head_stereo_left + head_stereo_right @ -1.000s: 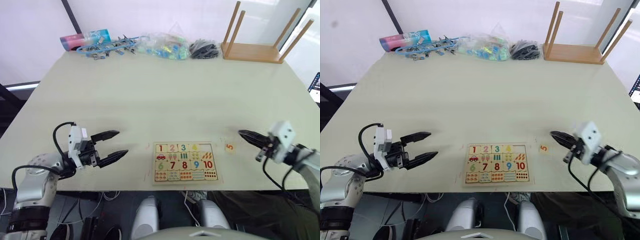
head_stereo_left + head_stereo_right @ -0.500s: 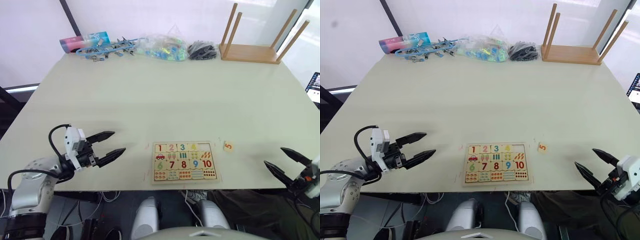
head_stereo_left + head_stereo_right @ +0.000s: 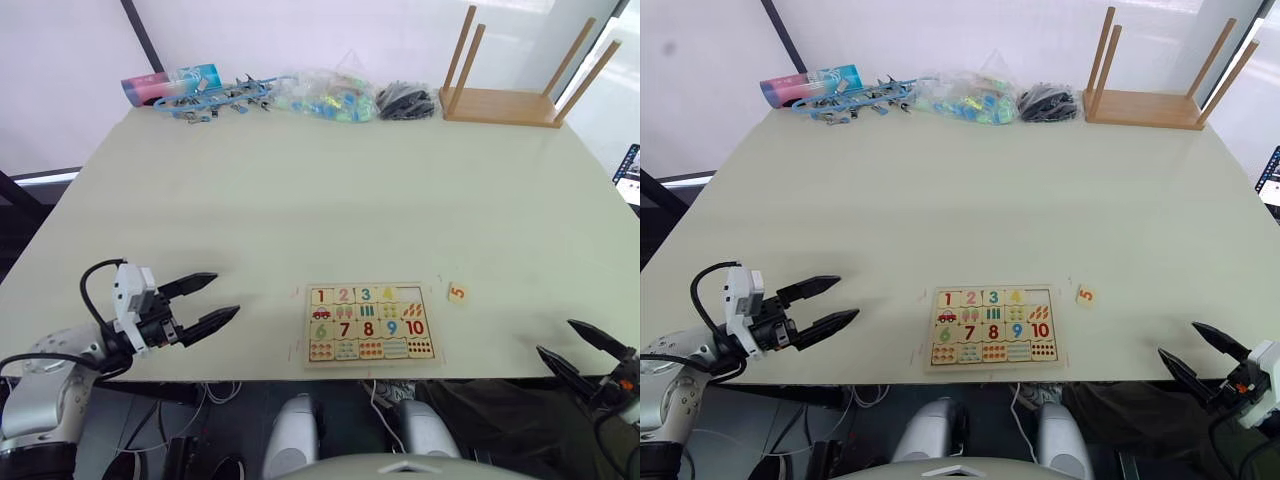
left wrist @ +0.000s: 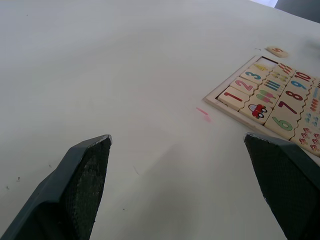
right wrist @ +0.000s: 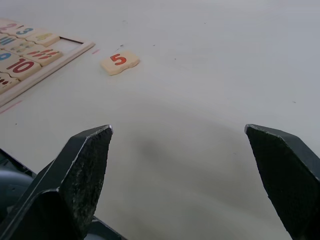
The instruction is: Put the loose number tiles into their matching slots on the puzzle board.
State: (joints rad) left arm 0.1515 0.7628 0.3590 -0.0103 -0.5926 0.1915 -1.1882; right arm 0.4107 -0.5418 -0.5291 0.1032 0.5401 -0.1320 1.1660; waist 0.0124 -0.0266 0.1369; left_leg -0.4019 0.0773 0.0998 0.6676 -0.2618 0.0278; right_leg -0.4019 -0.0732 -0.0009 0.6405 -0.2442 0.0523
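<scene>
The puzzle board (image 3: 367, 322) lies flat near the table's front edge, its rows filled with number and picture tiles. The top row holds 1 to 4, and the slot (image 3: 410, 295) at its right end is bare. One loose number tile (image 3: 457, 292), printed with a red 5, rests on the table just right of the board, also seen as the tile (image 5: 119, 62). My left gripper (image 3: 222, 296) hovers open and empty left of the board. My right gripper (image 3: 556, 337) is open and empty at the front right edge, well short of the tile.
An upturned wooden stool (image 3: 505, 100) stands at the far right corner. Along the back edge lie a blue tube (image 3: 170, 80), a bag of coloured pieces (image 3: 325, 95) and a black bundle (image 3: 405, 100). Pale table (image 3: 320, 200) stretches between.
My right gripper, shut beside the 5 tile a second ago, has opened and drawn back to the front right edge. The tile stayed put. My left arm pulled back slightly.
</scene>
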